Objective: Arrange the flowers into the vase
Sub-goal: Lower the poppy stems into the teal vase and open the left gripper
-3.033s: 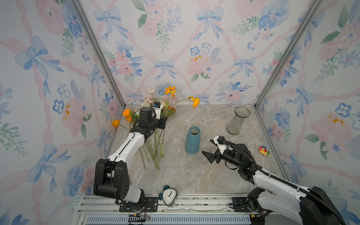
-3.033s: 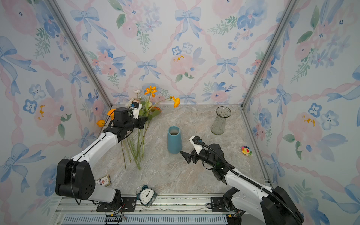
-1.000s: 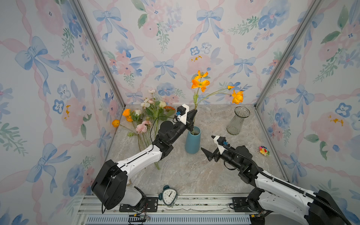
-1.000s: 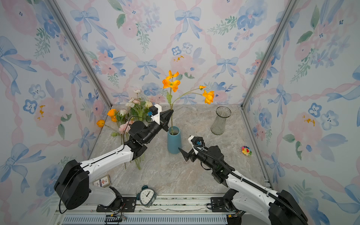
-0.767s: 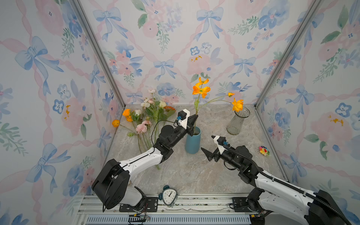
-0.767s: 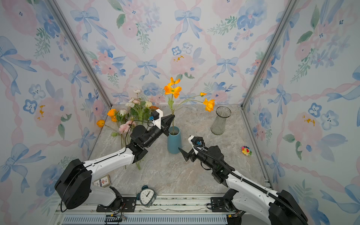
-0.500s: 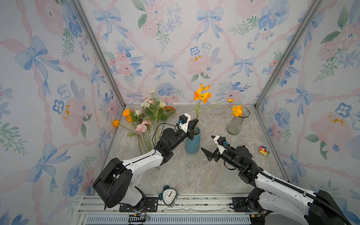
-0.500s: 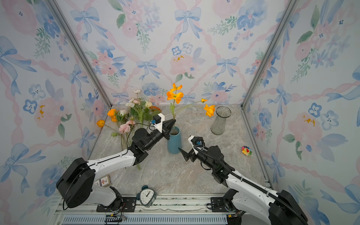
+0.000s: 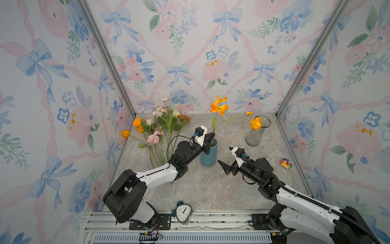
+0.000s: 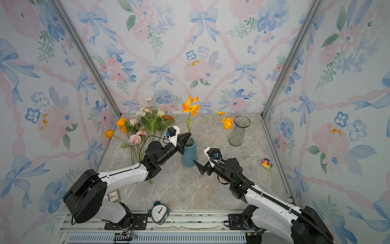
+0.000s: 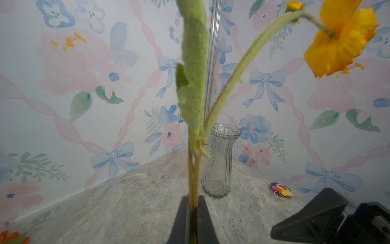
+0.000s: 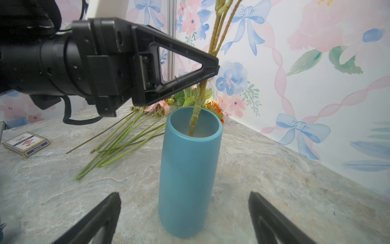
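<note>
A blue cylinder vase (image 9: 209, 155) (image 10: 189, 155) stands mid-table. My left gripper (image 9: 212, 136) (image 11: 193, 211) is shut on the green stem of an orange flower (image 9: 219, 107), just above the vase's mouth. In the right wrist view the stem's lower end (image 12: 194, 118) sits inside the vase (image 12: 190, 169). A side branch carries a second orange bloom (image 9: 255, 123) (image 11: 341, 40). The other flowers (image 9: 160, 126) lie in a pile at the back left. My right gripper (image 9: 225, 155) (image 12: 184, 196) is open, facing the vase from the right and apart from it.
A clear glass vase (image 9: 256, 131) (image 11: 219, 160) stands at the back right. A small rainbow plush toy (image 9: 285, 163) lies by the right wall. An alarm clock (image 9: 183, 212) sits at the front edge, and a card box (image 10: 113, 194) lies front left.
My left gripper has brought the orange flower across, and its stem has gone into the blue vase. The right arm has moved only slightly.
</note>
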You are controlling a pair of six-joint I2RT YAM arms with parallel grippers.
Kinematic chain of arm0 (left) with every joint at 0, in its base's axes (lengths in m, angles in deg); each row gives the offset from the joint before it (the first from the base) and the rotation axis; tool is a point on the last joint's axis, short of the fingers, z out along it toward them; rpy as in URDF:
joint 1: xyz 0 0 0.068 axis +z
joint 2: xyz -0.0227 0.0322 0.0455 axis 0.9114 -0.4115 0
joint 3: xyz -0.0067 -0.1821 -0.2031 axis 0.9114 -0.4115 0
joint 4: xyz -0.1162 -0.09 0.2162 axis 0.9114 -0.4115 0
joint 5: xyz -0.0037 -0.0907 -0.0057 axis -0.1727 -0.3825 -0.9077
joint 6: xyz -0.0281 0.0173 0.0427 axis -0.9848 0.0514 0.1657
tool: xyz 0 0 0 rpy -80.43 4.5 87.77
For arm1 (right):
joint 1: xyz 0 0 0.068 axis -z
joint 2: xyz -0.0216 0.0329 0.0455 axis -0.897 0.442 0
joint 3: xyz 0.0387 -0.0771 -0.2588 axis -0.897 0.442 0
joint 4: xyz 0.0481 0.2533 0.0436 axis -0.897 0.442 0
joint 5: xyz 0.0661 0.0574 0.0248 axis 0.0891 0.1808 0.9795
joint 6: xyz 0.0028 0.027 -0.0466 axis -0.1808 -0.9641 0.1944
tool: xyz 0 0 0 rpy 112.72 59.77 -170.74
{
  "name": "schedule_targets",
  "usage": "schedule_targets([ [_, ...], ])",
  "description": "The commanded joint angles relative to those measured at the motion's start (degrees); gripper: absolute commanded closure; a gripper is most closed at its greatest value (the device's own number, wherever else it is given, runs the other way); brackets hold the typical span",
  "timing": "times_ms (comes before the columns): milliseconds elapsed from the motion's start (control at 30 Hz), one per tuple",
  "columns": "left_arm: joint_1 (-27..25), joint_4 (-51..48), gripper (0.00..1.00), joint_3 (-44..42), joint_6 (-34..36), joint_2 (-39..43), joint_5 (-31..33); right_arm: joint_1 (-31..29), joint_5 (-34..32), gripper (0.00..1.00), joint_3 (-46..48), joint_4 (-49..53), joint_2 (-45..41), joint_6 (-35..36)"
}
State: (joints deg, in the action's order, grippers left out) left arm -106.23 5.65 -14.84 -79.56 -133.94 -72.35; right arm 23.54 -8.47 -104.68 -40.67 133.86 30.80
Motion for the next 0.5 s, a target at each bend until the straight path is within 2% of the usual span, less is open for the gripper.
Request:
schedule_targets([
  [0, -0.42, 0.65, 0.92, 0.01, -1.43, -0.89, -0.81, -0.55, 0.35, 0.03, -0.05, -0.82, -0.39, 0.95],
  [467, -0.43, -4.26, 0.76, 1.76, -1.61, -0.69, 0.42, -0.55, 0.54, 0.03, -0.06, -0.91, -0.06, 0.90],
])
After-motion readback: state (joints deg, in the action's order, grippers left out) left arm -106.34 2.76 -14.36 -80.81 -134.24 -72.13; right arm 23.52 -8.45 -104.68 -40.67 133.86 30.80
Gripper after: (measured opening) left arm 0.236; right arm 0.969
